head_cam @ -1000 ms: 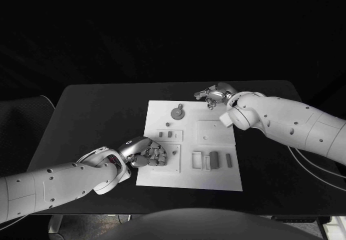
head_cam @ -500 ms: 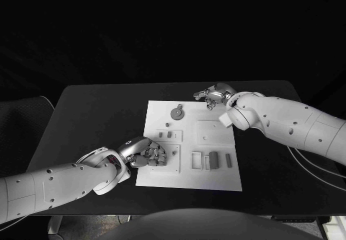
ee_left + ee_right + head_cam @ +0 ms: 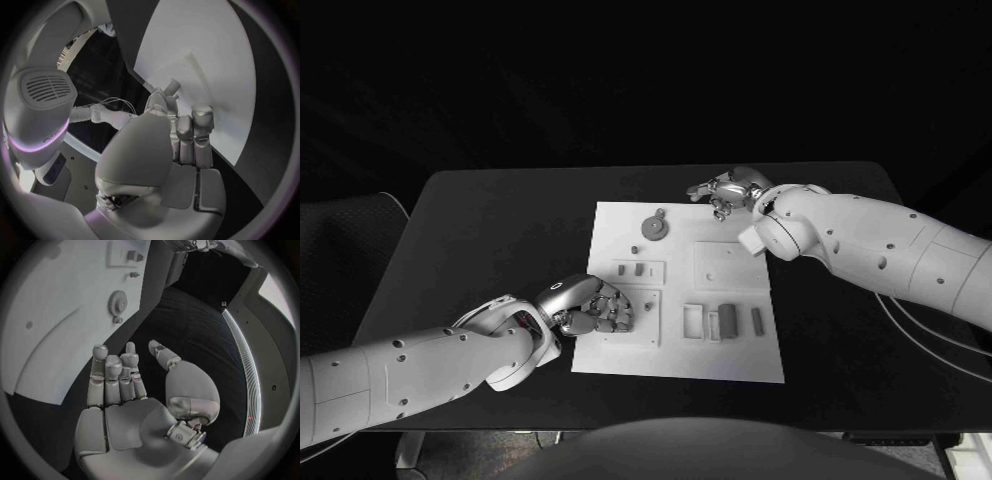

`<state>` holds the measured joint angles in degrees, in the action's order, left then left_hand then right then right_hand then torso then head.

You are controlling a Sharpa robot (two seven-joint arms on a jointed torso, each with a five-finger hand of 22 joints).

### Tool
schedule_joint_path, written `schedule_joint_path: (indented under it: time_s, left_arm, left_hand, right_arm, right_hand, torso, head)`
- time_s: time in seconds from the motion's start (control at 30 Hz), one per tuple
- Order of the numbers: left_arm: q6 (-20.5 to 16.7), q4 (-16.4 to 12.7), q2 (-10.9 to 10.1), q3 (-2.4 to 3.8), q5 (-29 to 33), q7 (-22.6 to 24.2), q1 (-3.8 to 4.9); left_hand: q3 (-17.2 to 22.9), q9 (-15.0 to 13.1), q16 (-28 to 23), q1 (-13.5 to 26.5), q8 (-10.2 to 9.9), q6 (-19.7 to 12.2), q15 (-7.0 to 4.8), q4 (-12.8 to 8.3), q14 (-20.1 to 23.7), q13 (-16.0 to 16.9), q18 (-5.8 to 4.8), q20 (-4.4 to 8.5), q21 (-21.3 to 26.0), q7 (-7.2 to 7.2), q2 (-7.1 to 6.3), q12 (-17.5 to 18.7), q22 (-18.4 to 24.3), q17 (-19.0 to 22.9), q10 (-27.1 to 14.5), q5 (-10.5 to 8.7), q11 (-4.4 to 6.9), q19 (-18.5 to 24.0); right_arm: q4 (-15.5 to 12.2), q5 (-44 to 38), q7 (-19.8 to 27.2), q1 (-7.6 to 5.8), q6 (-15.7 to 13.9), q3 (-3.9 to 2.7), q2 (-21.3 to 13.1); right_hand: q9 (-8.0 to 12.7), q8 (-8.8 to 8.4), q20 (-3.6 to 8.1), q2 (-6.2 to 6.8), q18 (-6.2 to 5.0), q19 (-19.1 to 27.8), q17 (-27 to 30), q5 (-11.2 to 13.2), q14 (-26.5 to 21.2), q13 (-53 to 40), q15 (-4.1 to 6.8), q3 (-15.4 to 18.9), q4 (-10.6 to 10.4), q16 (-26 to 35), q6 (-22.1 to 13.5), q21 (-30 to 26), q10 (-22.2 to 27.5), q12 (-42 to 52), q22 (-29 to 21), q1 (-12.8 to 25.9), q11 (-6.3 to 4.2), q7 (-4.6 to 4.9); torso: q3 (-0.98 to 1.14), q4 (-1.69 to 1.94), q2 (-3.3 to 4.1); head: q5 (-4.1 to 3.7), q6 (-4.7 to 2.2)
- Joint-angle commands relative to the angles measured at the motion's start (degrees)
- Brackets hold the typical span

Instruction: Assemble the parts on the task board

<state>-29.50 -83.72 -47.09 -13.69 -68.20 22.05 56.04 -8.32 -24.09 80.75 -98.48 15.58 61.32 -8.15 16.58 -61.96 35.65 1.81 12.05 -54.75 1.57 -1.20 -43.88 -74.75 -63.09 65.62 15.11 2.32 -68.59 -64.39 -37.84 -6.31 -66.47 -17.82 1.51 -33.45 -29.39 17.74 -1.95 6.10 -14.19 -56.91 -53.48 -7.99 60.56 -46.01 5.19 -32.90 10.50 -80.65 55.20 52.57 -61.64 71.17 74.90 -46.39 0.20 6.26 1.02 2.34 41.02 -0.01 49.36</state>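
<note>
1. Several small parts lie loose on the task board [image 3: 733,300] in the middle of the table [image 3: 488,220]: a gear [image 3: 655,228] near the far edge, two small pieces [image 3: 638,268] in a raised frame, and upright bars [image 3: 727,319] towards the near right.
2. The left hand [image 3: 596,306] rests over the board's near left corner, fingers curled down; whether it holds a part cannot be told.
3. The right hand [image 3: 724,192] hovers just beyond the board's far right corner, fingers partly curled, palm bare, holding nothing.
4. Judged from this layout, assembly appears barely begun; most pieces look unseated, and the gear and bars remain to be placed.
</note>
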Motion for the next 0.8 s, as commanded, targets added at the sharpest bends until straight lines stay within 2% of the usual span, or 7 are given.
schedule_joint_path:
  time_s: [0.03, 0.37, 0.8]
  left_arm:
    - [-1.42, -0.3, -0.03, -0.01, 0.1, 0.75, -0.04]
    - [-1.93, -1.16, -0.29, 0.01, 0.01, 0.75, -0.04]
    - [-0.73, -1.4, -0.24, 0.01, 0.03, 0.18, -0.04]
  left_hand:
    - [-0.61, -3.39, 0.3, -2.84, 0.37, 3.77, -0.91, 0.06, -0.1, 23.46, 6.33, 0.28, 0.27, 1.59, 1.89, -21.0, 0.06, 0.37, 0.6, 0.12, 0.84, -0.32]
    - [-1.02, -3.35, 0.59, -2.95, 0.28, 3.92, -0.97, 0.11, -0.1, 22.97, 6.21, 0.36, 0.38, 1.54, 1.94, -21.16, 0.12, 0.95, 0.72, 0.16, 0.89, -0.54]
    - [-1.08, -3.31, 0.75, -2.97, 0.17, 3.93, -0.99, 0.12, -0.07, 22.7, 6.14, 0.4, 0.48, 1.54, 2.0, -21.24, 0.17, 1.29, 0.72, 0.18, 0.9, -0.64]
  right_arm:
    - [0.07, 0.07, 0.38, 0.0, 1.45, -0.02, 0.07]
    - [0.47, 0.08, 0.34, 0.0, 1.74, -0.02, 0.23]
    - [0.59, 0.14, 0.28, 0.0, 1.88, -0.02, 0.31]
  right_hand:
    - [-0.06, -0.31, -0.05, -0.04, -0.81, 0.4, 0.06, -0.07, -0.06, -0.03, 0.35, -0.1, -0.37, 0.24, -0.14, -0.4, 0.43, 0.07, 0.11, 0.53, 0.0, 0.33]
    - [-0.07, -0.34, -0.05, -0.09, -0.81, 0.46, 0.06, -0.07, -0.11, -0.03, 0.34, -0.13, -0.4, 0.25, -0.19, -0.41, 0.48, 0.07, 0.12, 0.57, 0.01, 0.35]
    - [-0.09, -0.35, -0.06, -0.13, -0.81, 0.5, 0.05, -0.05, -0.15, -0.03, 0.32, -0.15, -0.45, 0.25, -0.22, -0.42, 0.53, 0.08, 0.14, 0.64, 0.03, 0.36]
  torso:
    - [0.0, 0.03, 0.0]
    - [-0.01, -0.03, 0.01]
    - [0.06, -0.03, -0.01]
  head:
    - [-0.02, -0.12]
    - [0.06, -0.45]
    - [0.18, -0.3]
